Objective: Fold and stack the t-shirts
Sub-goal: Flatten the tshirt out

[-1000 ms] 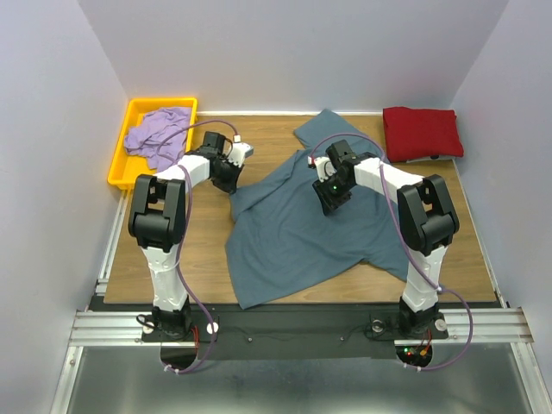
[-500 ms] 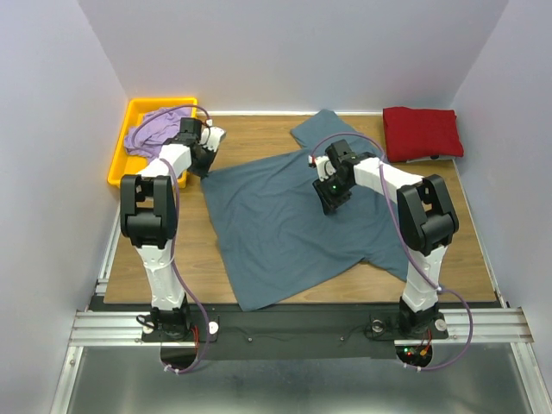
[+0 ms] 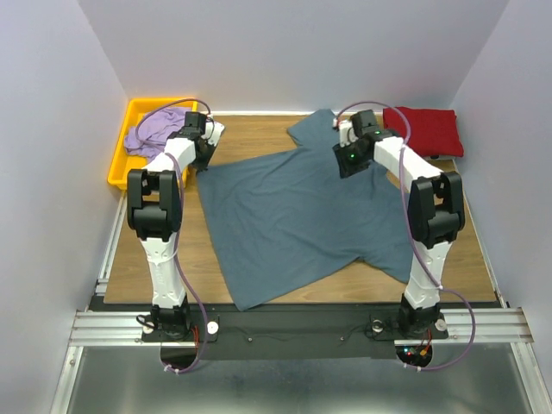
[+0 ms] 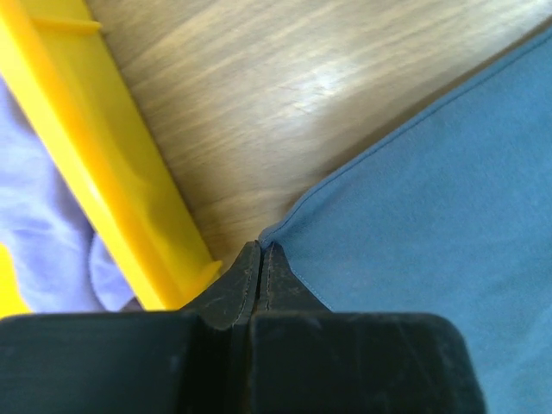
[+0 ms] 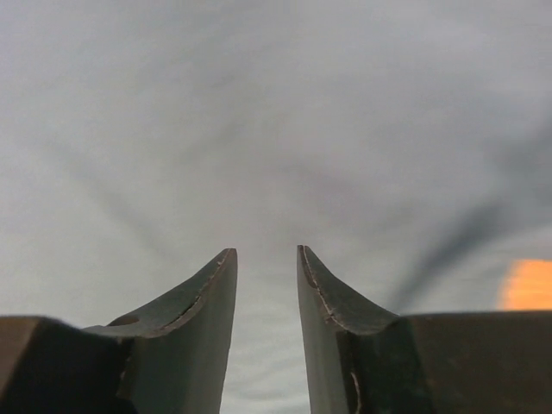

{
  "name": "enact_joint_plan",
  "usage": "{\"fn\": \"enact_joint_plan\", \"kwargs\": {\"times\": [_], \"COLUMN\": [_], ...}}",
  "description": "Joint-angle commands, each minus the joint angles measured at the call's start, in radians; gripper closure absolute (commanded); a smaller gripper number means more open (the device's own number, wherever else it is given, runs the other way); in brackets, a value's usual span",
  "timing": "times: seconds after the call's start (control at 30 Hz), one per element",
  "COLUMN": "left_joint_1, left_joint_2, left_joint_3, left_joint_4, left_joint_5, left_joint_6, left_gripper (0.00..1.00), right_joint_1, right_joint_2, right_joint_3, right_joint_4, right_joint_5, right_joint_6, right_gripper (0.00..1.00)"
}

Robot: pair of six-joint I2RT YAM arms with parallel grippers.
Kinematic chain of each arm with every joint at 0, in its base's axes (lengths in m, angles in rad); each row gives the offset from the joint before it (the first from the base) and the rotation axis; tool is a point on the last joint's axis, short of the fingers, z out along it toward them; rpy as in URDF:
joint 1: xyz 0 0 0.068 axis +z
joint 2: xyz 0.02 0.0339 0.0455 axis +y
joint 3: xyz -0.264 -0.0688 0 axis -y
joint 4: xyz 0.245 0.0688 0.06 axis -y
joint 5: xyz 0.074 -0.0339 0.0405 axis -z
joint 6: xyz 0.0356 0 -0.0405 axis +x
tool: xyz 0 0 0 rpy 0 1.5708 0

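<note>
The slate blue-grey t-shirt (image 3: 293, 216) lies spread flat across the wooden table (image 3: 470, 250). My left gripper (image 3: 203, 164) is shut on its far left corner, right beside the yellow tray; in the left wrist view the fingertips (image 4: 261, 247) pinch the hemmed corner of the blue-grey shirt (image 4: 431, 190). My right gripper (image 3: 350, 159) hovers over the shirt's far right part near a sleeve, open, with only grey cloth (image 5: 259, 103) showing past the gap between its fingertips (image 5: 266, 252). The dark red t-shirt (image 3: 423, 131) lies folded at the back right. The lavender t-shirt (image 3: 151, 134) is crumpled in the tray.
The yellow tray (image 3: 119, 166) stands at the back left, its wall (image 4: 103, 155) close to my left fingers. White walls close the table in on three sides. Bare wood shows along the left and right of the spread shirt.
My left gripper has pulled the shirt's left corner out towards the tray, flattening the cloth. The right gripper has moved from the shirt's middle towards the far right.
</note>
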Motion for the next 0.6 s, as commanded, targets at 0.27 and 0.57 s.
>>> {"fn": "enact_joint_plan", "kwargs": {"times": [0.27,0.57], "left_joint_1": [0.004,0.004], "left_joint_2": [0.06,0.151], "left_joint_3": [0.146,0.253], "left_joint_4": [-0.011,-0.004], "left_joint_5": [-0.067,-0.076], "left_joint_6": [0.013,0.007], "left_gripper": [1.0,1.0], "right_joint_1": [-0.16,-0.191], "right_joint_2": [0.242,0.233], "right_joint_3": [0.217,0.104], "right_joint_4": [0.024,0.032], "right_joint_5": [0.139,0.13], "right_joint_6": [-0.025,-0.049], "right_gripper": [0.7,0.67]}}
